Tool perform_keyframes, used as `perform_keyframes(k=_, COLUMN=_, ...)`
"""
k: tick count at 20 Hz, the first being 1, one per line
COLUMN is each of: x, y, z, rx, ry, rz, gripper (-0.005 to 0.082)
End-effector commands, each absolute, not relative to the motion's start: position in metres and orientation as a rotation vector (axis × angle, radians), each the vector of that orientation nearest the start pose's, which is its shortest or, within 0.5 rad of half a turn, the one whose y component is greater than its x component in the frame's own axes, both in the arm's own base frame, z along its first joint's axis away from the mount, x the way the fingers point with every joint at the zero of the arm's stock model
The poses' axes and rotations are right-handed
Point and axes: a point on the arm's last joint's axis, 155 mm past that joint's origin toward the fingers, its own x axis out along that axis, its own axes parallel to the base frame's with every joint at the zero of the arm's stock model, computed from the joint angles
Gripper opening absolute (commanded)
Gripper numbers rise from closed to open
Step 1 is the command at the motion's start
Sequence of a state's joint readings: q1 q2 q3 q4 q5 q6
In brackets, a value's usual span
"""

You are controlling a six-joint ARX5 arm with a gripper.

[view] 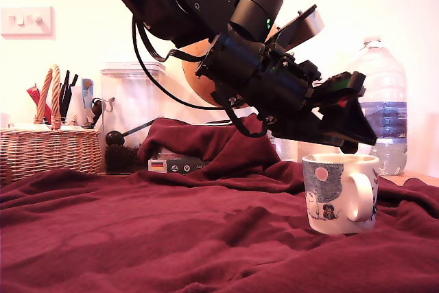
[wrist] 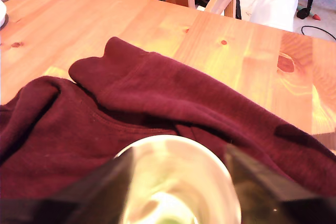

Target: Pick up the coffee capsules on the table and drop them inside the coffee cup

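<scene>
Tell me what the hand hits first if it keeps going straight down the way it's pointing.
Probably the coffee cup: the hand hangs just above its open mouth, so it likely enters the cup, though depth is unclear.

The white ceramic coffee cup (view: 339, 192) stands upright on the rumpled dark red fleece blanket (view: 171, 231) covering the desk, at the exterior view's right. Its large loop handle faces the camera, beside a grey-blue patch with a pink circle and small cartoon figures. In the wrist view its round open mouth (wrist: 178, 182) shows a pale, glossy inside; something pale green lies at the bottom, too blurred to identify.
</scene>
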State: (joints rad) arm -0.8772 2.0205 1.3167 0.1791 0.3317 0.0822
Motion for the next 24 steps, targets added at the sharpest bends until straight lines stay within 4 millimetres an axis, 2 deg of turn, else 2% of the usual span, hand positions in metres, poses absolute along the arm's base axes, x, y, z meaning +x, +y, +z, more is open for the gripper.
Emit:
perform_keyframes(k=1, x=0.318, y=-0.476, z=0.094, rx=0.231, ry=0.510, rz=-1.202, gripper=0.0646)
perform_keyframes(k=6, x=0.321, y=-0.473, z=0.094, rx=0.229, ry=0.513, rz=-1.195, gripper=0.0640)
perform_keyframes(k=10, x=0.320, y=-0.466, z=0.102, rx=0.232, ry=0.530, rz=-1.189, gripper=0.0632)
perform_keyframes(k=12, x=0.319, y=-0.463, z=0.114, rx=0.228, ry=0.522, rz=-1.188, gripper=0.0536)
perform_keyframes(k=14, x=0.317, y=-0.461, z=0.129, rx=0.218, ry=0.503, rz=-1.201, gripper=0.0342)
perform_keyframes(k=16, x=0.316, y=-0.455, z=0.145, rx=0.205, ry=0.492, rz=-1.213, gripper=0.0108)
perform_keyframes(k=17, x=0.313, y=-0.453, z=0.150, rx=0.198, ry=0.495, rz=-1.227, gripper=0.0029)
perform_keyframes(k=19, x=0.314, y=-0.445, z=0.154, rx=0.196, ry=0.513, rz=-1.228, gripper=-0.0024)
perform_keyframes(k=24, x=0.322, y=-0.415, z=0.136, rx=0.193, ry=0.628, rz=-1.217, gripper=-0.0024)
